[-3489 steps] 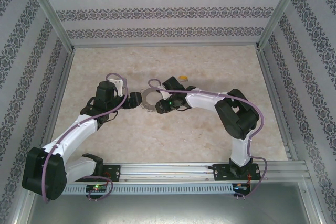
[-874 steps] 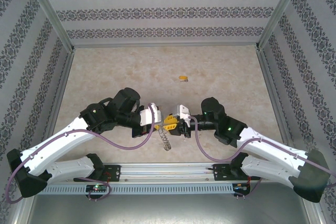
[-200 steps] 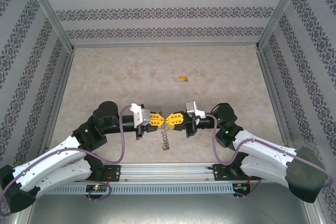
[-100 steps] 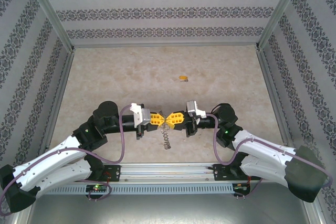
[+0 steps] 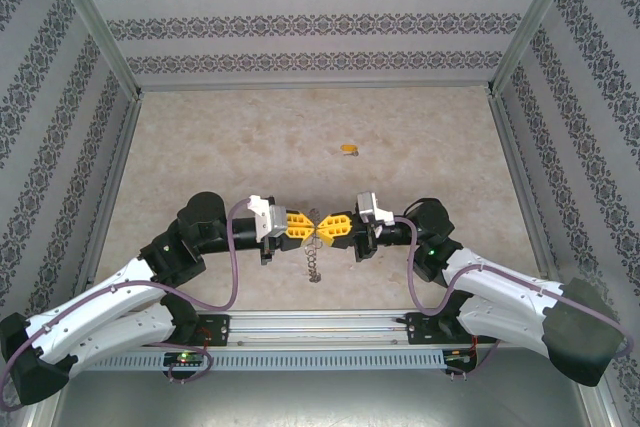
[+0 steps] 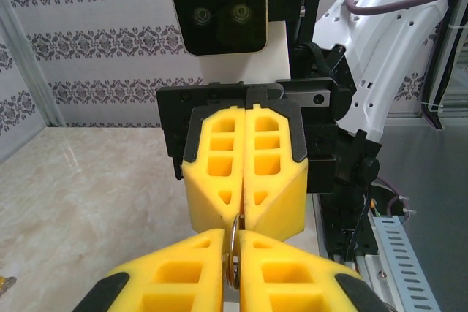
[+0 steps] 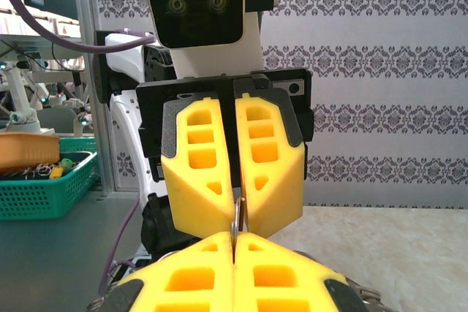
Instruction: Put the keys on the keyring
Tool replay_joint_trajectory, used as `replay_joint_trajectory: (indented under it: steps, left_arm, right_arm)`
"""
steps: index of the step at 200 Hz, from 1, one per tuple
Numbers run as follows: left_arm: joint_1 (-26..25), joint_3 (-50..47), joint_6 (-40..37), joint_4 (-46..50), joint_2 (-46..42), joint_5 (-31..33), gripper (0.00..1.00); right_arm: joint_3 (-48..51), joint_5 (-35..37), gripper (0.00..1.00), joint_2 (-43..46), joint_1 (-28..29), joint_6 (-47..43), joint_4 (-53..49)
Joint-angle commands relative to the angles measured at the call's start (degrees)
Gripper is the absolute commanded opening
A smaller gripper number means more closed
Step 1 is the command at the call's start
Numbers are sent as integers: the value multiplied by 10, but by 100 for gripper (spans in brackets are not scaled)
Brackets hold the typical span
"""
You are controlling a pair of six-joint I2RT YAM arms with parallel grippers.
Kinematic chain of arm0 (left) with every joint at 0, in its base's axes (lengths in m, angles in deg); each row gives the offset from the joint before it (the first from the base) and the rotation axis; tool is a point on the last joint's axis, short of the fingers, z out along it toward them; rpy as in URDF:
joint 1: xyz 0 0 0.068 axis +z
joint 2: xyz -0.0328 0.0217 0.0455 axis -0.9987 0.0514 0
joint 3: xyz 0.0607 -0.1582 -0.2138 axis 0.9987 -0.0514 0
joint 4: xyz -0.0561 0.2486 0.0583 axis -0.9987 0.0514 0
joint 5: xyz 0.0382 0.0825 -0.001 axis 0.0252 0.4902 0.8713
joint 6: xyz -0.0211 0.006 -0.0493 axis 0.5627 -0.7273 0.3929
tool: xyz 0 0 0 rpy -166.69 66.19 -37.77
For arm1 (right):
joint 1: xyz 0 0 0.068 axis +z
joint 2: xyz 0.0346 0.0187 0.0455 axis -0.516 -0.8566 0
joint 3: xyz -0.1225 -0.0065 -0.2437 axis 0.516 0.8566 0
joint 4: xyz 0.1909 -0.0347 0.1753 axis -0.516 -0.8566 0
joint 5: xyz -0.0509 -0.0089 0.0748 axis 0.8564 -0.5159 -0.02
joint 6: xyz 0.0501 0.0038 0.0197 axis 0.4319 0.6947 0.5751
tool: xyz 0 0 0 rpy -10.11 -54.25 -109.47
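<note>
Left gripper (image 5: 308,228), right gripper (image 5: 325,228) yellow, black-backed. Keyring (image 6: 232,250) grey. Key (image 5: 348,149) yellow-orange. Table (image 5: 250,137) beige, marbled. Walls (image 5: 320,7) white, dark floral bands. Cables (image 5: 232,272) purple.

**Keyring partly hidden where the fingers meet**

From above, my left fingers (image 5: 296,226) and right fingers (image 5: 336,227) meet tip to tip and cover a small part of the keyring (image 5: 312,265). A thin dangling strand hangs below them, its loops small but visible. My left wrist camera sees it as an edge-on sliver, ending above the bottom edge. The key (image 5: 348,149) is an orange speck, its shape unreadable.
</note>
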Motion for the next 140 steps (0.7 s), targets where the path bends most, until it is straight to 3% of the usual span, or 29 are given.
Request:
replay_joint_trajectory:
  steps: [1,40,70,105,140]
  left_arm:
    - [6,-4,2,-26,-10,-1,16]
    - [8,-4,1,-31,-9,-3,16]
    - [9,-1,-2,-29,-10,-6,0]
    - [12,0,-5,-30,-9,-4,0]
    - [17,3,-14,3,-5,52,0]
  right_arm:
    - [5,-20,0,4,-3,10,56]
    - [4,-22,0,5,-5,14,60]
    - [6,-21,0,1,-5,16,66]
    - [2,-8,0,4,-7,12,48]
    - [3,49,58,54,-34,17,-44]
